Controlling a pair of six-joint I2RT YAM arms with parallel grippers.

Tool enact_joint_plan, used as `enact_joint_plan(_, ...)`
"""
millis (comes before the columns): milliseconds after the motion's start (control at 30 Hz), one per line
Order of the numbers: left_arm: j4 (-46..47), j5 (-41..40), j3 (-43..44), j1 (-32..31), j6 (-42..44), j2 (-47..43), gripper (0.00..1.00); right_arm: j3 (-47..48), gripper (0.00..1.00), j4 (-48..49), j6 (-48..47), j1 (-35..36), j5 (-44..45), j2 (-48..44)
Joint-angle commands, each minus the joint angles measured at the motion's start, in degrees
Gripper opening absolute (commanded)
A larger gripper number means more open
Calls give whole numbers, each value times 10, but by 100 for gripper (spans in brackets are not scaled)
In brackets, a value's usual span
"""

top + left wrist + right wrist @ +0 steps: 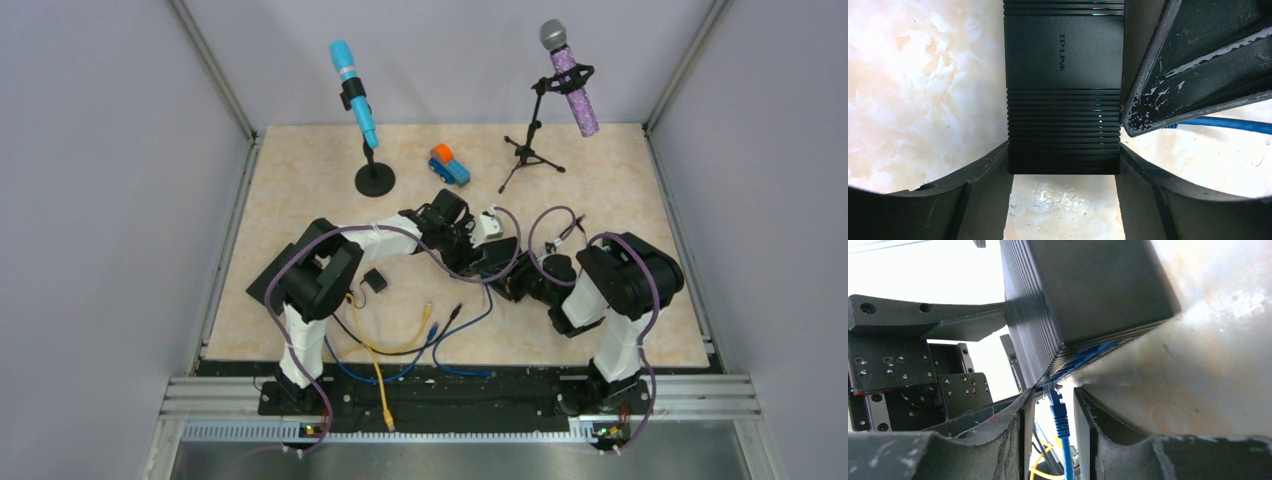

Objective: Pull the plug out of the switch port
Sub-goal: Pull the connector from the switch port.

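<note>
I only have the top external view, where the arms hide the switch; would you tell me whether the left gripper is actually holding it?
Observer: Yes, the left wrist view shows the left gripper with a finger pressed against each side of the black switch.
Operator: Thank you. And the other arm?
Observer: The right gripper straddles the blue plug, but a gap shows on both sides, so it is not clamping it.
Operator: Is it out of the switch?
Observer: Its tip sits right at the port face; I cannot tell whether it is seated.
</note>
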Motion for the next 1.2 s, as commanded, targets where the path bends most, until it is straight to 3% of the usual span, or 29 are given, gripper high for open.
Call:
enact_joint_plan(0,-77,25,-5,-6,-10,26,6,16,36,-17,-12,-6,23,-12)
enact_joint_plan(133,-77,27,-2,-7,-11,29,5,26,33,-17,-10,-6,22,-6)
enact_joint_plan(600,-92,22,11,-4,-25,38,2,2,0,15,-13,-6,18,2)
enact_joint_plan(667,-98,25,15,-2,-27,42,2,-3,0,-1,-36,-5,18,-13)
enact_joint_plan(833,-97,19,14,-1,-23,42,0,14,0,-161,-104,-6,27,-103)
enact_joint_plan(1000,-98,9,19,-1,-26,49,0,22,0,-124,-90,-6,-12,-86)
enact_joint_plan(1167,-91,7,18,7,-42,58,0,-4,0,8,-28,-5,-46,-28)
